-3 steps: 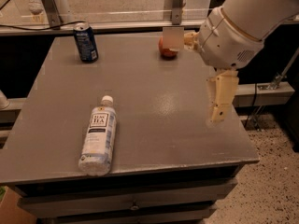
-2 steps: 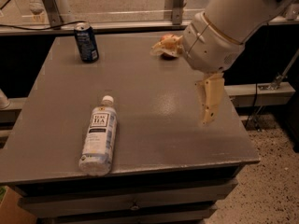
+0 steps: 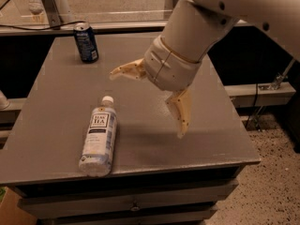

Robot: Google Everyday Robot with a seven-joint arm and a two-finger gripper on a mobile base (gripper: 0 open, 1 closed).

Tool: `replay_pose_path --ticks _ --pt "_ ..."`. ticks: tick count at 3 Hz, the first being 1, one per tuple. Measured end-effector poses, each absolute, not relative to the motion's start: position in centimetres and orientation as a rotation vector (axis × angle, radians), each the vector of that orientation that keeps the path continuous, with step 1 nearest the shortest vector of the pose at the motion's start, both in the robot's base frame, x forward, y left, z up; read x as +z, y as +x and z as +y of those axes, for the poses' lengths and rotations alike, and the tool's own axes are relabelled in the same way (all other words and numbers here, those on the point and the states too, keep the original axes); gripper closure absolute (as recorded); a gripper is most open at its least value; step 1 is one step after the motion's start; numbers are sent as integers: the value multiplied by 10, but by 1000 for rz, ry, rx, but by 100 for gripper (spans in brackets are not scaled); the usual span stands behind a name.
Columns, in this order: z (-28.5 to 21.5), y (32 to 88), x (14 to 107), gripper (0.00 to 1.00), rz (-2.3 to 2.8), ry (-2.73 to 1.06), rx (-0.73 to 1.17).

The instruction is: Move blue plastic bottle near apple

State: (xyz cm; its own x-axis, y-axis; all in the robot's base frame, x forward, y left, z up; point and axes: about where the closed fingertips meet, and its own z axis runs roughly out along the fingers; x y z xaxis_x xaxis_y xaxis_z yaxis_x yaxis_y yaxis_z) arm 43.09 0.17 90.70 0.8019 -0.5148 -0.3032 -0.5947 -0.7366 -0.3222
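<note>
Gripper hangs over the middle of the grey table, released: its two cream fingers are splayed wide with nothing between them, one reaching left toward the far-left side, the other pointing down at the tabletop toward the front right. The blue plastic bottle lies on its side to the left of that opening and nearer the front edge, apart from both fingers. Its white cap points toward the far side, its label faces up, and its base sits close to the table's front edge. Only bare tabletop shows between the bottle and the nearer fingertip. A dark blue soda can stands upright near the far-left corner, well apart from the bottle and beyond the left-reaching finger. The bulky white arm comes in from the upper right and covers the far-right part of the table. Under the top is a drawer front; speckled floor shows at the right.
</note>
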Motion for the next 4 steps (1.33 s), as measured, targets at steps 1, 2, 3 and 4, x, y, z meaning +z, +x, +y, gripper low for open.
replay_pose_path --ticks 1,2,3,4 --pt "29 422 896 0 630 -2635 255" --pt "58 417 885 0 466 -2676 227" --pt "85 411 877 0 343 -2710 205" --pt "103 415 863 0 271 -2755 169"
